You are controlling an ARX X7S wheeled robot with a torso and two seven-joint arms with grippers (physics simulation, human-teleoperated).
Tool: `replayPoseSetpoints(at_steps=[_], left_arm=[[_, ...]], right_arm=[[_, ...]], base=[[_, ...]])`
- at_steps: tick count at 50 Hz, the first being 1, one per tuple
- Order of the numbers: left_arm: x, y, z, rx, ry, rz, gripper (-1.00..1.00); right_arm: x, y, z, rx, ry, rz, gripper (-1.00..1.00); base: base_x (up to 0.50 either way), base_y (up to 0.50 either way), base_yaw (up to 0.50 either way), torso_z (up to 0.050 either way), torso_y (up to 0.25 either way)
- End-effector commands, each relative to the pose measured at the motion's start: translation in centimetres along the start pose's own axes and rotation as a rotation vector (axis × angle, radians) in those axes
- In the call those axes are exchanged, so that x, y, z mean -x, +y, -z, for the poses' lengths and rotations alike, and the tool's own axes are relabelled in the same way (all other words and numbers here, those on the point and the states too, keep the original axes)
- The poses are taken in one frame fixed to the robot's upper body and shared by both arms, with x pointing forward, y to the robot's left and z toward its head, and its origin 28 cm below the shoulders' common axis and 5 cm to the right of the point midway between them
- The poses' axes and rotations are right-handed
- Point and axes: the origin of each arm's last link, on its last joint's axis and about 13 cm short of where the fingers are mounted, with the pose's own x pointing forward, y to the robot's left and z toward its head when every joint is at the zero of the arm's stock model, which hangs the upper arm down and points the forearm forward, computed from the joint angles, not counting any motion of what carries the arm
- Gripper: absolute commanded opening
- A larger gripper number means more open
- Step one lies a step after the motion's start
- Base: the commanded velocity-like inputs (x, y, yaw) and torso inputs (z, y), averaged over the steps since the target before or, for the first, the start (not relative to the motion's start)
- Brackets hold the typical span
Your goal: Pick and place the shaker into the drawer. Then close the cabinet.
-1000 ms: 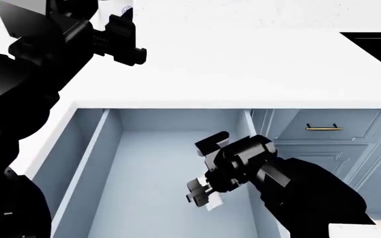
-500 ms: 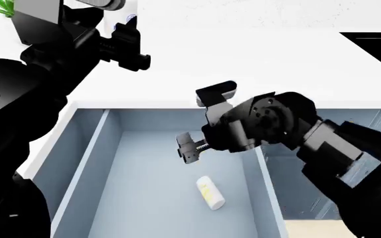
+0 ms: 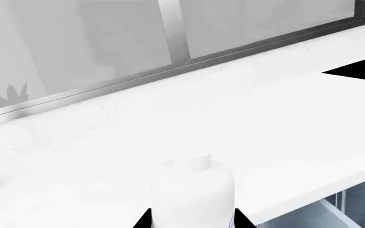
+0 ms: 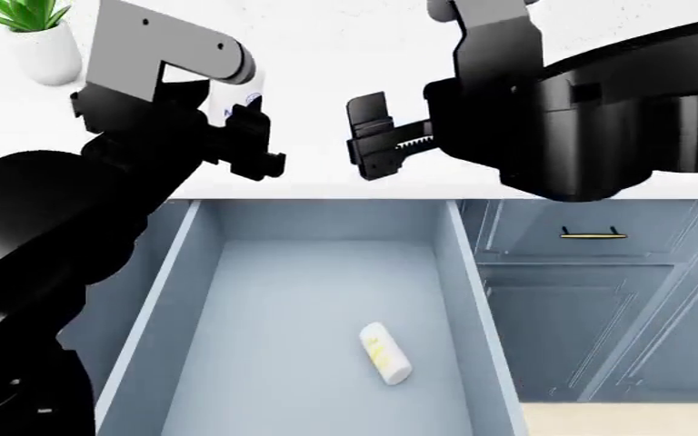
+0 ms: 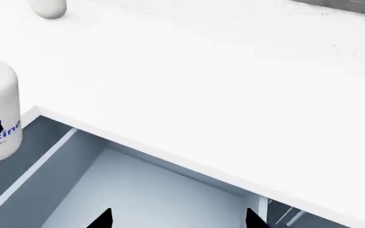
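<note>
Shaker (image 4: 385,354): lying on its side on the drawer (image 4: 192,300) floor, below and nearer than both end effectors, touching neither.
Drawer: pulled fully out of the cabinet (image 4: 603,300).
Right end effector (image 4: 371,136): over the surface (image 4: 324,54) edge, fingers parted, holding nothing.
Left end effector (image 4: 252,141): level with the right; its fingers are around the bottle.
Bottle (image 3: 192,197): white, held in the left end effector.
Potted plant (image 4: 36,36): farthest back.
</note>
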Motion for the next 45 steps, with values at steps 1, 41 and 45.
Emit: replayPoseSetpoints(at_steps=[1, 41, 45], left_arm=[[-0.2, -1.3, 3.3, 0.037, 0.209, 0.094, -1.0], [-5.2, -6.8, 13.7, 0.138, 0.721, 0.252, -1.0], [-5.9, -6.8, 14.6, 0.152, 0.741, 0.235, -1.0]], right_arm=[[3.4, -0.4, -1.3, 0.01, -0.103, 0.047, 1.0], [3.3, -1.6, -0.3, -0.046, -0.119, 0.08, 1.0], [3.3, -1.7, -0.1, -0.05, -0.117, 0.081, 1.0]], base=[[0.0, 0.0, 0.0, 0.0, 0.0], [0.0, 0.0, 0.0, 0.0, 0.0], [0.0, 0.0, 0.0, 0.0, 0.0]])
